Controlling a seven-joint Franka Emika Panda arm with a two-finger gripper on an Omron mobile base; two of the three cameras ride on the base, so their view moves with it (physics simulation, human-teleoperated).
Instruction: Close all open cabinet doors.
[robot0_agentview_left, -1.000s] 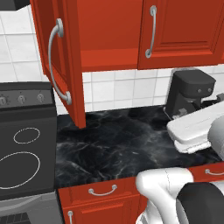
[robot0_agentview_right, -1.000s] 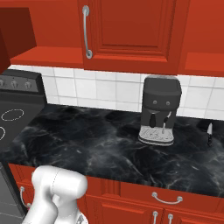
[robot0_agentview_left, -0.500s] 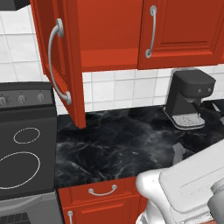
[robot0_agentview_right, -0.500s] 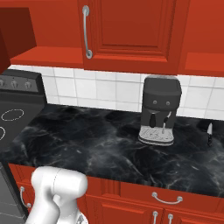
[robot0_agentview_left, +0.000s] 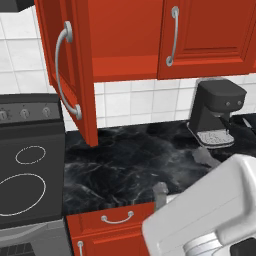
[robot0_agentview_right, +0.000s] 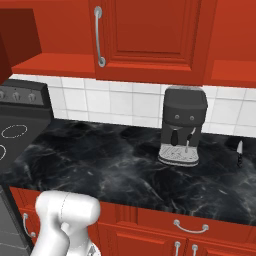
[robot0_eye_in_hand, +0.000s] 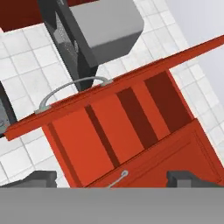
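One cabinet door stands swung open over the counter's left end, edge-on to me, its long silver handle facing left. Behind it is the bare red cabinet interior. The neighbouring cabinet door is shut, as also seen from the right. In the rolled hand view the open door runs diagonally with its handle above it, the shelved interior below. My gripper is open, well away from the door, nothing between its fingertips.
A black coffee machine stands at the back of the dark marble counter. The stove is on the left. A knife lies at the far right. My white arm fills the lower right foreground.
My arm has swung down from mid-right to the lower right foreground of the left base view. The doors and counter items have not moved.
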